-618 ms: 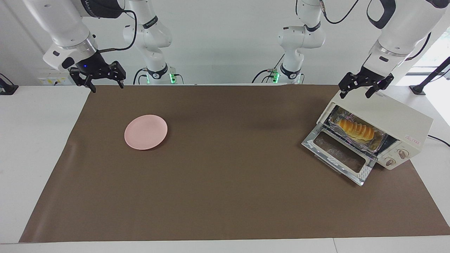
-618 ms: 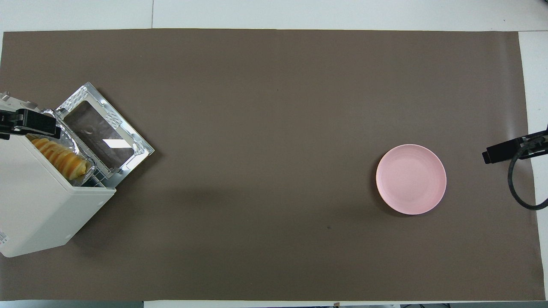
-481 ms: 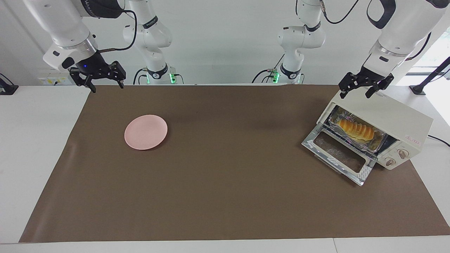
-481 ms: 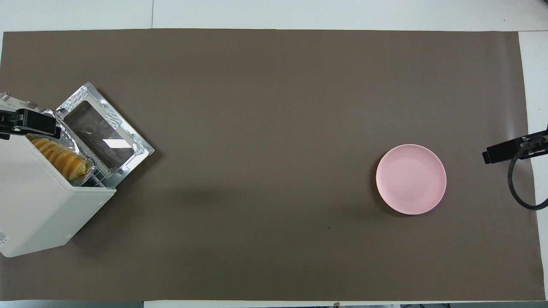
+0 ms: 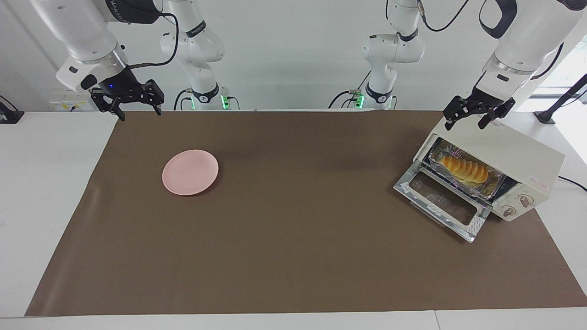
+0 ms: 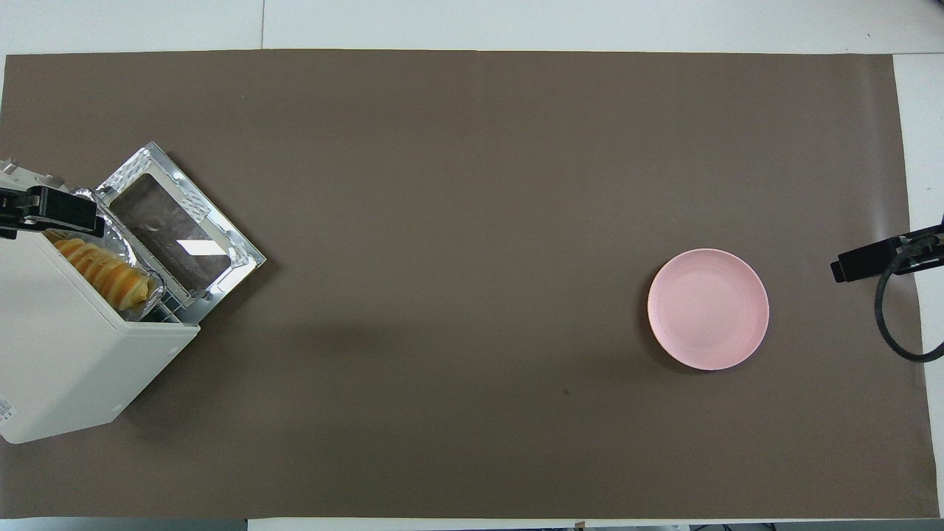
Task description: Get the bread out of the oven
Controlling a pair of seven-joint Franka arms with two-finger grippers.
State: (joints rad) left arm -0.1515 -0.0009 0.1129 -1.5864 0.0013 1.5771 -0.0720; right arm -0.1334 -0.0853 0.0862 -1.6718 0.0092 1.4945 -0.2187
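The cream-white oven (image 5: pixel 504 149) stands at the left arm's end of the table, with its glass door (image 5: pixel 442 201) folded down flat. Inside lies the golden ridged bread (image 5: pixel 464 167) on a crinkled foil tray (image 5: pixel 486 183). In the overhead view the bread (image 6: pixel 103 271) shows just inside the oven (image 6: pixel 66 361) mouth. My left gripper (image 5: pixel 472 120) hangs open over the oven's top corner nearest the robots, touching nothing. My right gripper (image 5: pixel 139 112) waits open and empty in the air over the mat's edge at the right arm's end.
A round pink plate (image 5: pixel 190 172) lies empty on the brown mat (image 5: pixel 293 256) toward the right arm's end. A power cable (image 5: pixel 573 182) runs off from the oven at the table's edge.
The left gripper has barely moved over the oven. The right gripper, bread, oven door and plate have not moved.
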